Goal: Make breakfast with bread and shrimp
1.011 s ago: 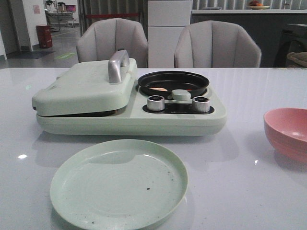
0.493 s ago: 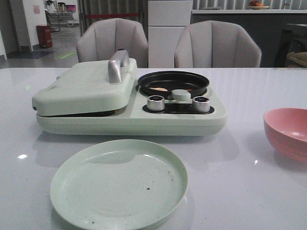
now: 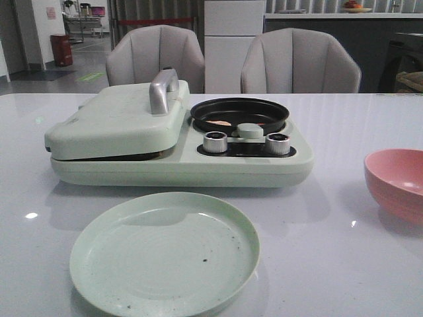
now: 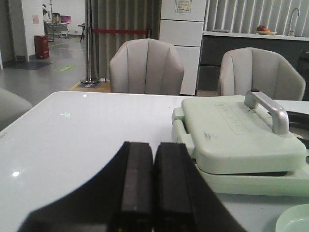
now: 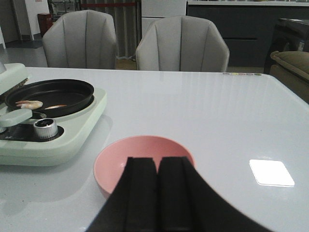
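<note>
While front view hides arms | wrist views: both jaws pressed together | shrimp (image 5: pixel 30 103) in pan (image 5: pixel 72 88)

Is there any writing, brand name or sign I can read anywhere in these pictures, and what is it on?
None can be read.
Embossed line on the sandwich maker lid: too blurred.
Paper on the white cabinet: too small.
Pink sign on the far wall: too small.
</note>
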### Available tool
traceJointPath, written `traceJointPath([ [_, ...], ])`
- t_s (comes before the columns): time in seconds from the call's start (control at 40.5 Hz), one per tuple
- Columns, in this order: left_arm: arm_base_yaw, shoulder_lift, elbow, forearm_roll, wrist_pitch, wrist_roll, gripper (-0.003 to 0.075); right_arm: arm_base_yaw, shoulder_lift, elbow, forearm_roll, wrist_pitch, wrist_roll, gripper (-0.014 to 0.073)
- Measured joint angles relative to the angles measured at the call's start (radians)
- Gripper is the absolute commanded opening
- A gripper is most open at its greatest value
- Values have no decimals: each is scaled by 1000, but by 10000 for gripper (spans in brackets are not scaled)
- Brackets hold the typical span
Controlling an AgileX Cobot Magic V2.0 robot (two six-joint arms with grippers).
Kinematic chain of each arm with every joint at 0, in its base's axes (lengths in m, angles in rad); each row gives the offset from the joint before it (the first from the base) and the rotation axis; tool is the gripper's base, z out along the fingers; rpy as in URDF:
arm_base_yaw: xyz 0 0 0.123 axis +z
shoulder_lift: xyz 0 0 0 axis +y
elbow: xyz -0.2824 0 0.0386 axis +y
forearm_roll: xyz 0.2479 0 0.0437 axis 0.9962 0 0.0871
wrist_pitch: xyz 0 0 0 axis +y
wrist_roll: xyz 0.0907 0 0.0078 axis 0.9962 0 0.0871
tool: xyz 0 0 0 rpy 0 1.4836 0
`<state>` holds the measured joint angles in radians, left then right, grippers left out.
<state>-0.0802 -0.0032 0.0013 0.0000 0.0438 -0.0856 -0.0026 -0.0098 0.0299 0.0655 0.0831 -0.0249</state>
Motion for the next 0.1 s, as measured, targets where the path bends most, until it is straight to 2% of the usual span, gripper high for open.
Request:
traceJointPath([
  [0.099, 0, 0, 0, 0, 0, 0, 101, 0, 0, 0, 0, 0, 0, 17],
])
